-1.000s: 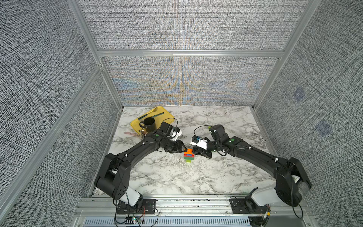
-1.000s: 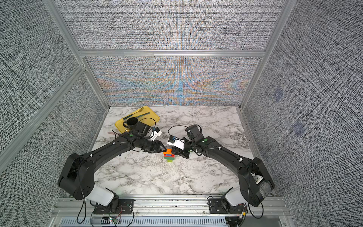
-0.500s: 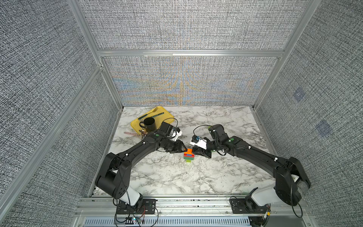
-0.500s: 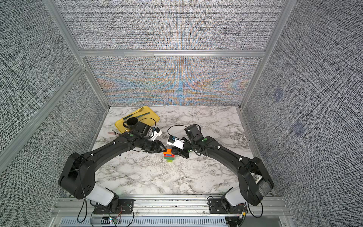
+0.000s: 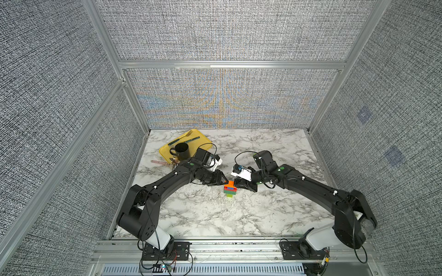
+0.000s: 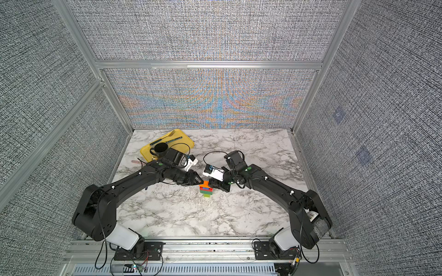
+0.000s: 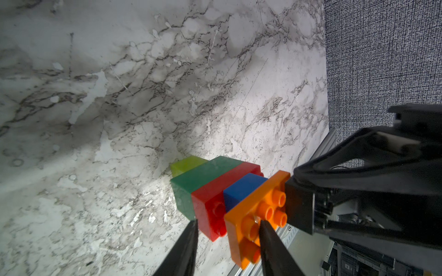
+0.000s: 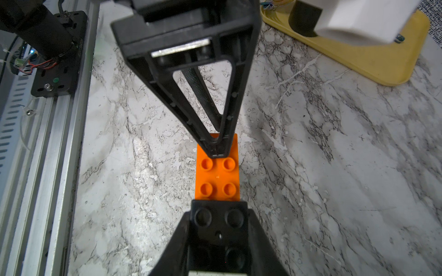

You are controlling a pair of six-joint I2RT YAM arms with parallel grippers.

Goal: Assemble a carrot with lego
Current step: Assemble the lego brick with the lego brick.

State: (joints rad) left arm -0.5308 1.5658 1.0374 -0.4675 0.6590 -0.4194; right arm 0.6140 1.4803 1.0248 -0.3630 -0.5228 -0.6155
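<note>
one carrot (image 5: 230,190) on the desk (image 5: 215,215): five layers in the left wrist view, only orange in the right. right hand (image 8: 218,210) clamps one black brick (image 8: 218,229) against it; left hand (image 7: 227,223) straddles it, grip unclear.

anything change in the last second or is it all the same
Nothing visibly moved. The left gripper stays at the carrot, jaws apart astride the end of the orange brick; whether they pinch it is unclear. The right gripper stays shut on the black brick at the orange brick's other end. Carrot, tray and mug are where they were.
</note>
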